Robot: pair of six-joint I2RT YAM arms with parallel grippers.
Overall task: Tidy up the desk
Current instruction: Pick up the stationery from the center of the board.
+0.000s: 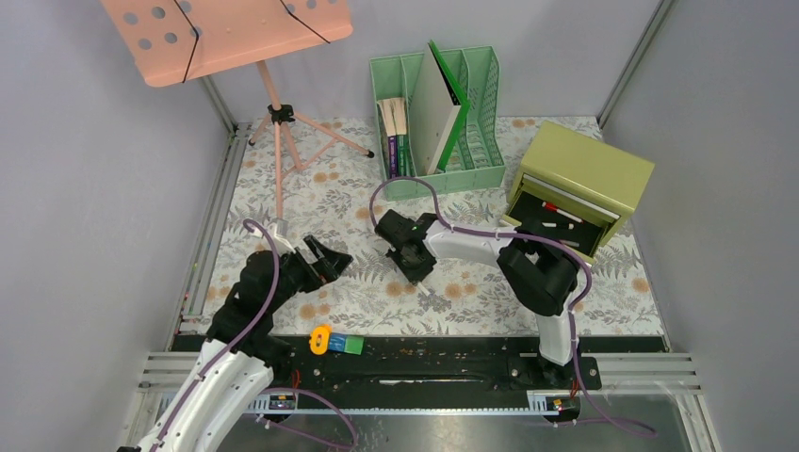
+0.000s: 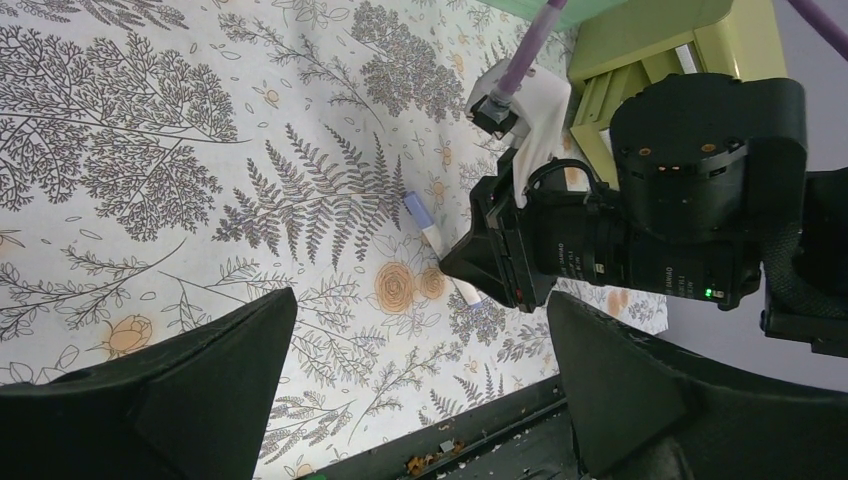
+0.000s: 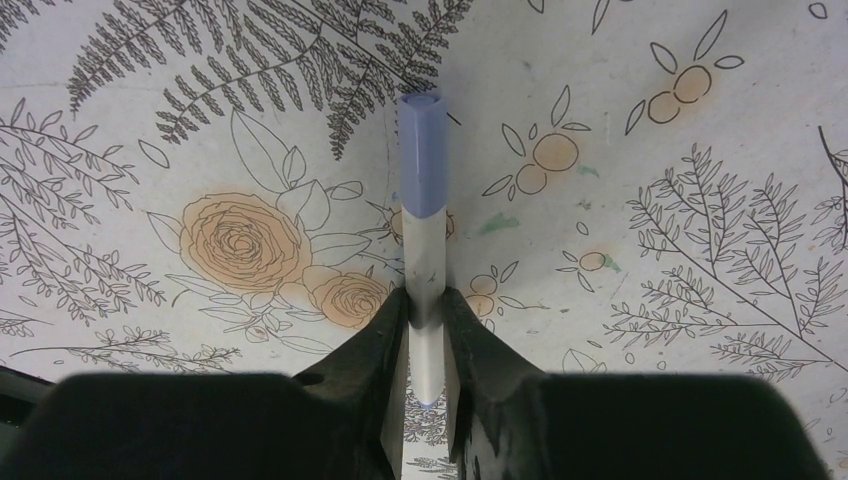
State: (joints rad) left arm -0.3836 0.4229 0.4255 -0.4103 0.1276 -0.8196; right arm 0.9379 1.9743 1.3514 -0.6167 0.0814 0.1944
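The desk (image 1: 311,202) is a pale cloth top printed with ferns and orange flowers. My right gripper (image 1: 412,270) is low at the desk's middle, shut on a white marker with a lilac cap (image 3: 422,215). The marker lies flat on the cloth, cap pointing away from the jaws. It also shows in the left wrist view (image 2: 424,222), partly under the right gripper (image 2: 500,265). My left gripper (image 1: 332,259) is open and empty, left of the right gripper, above bare cloth (image 2: 330,330).
An olive-green drawer box (image 1: 582,184) stands at the right with its drawer open and pens inside. A mint file rack (image 1: 438,118) with books stands at the back. A pink music stand (image 1: 273,104) is back left. A yellow, blue and green item (image 1: 335,342) lies on the front rail.
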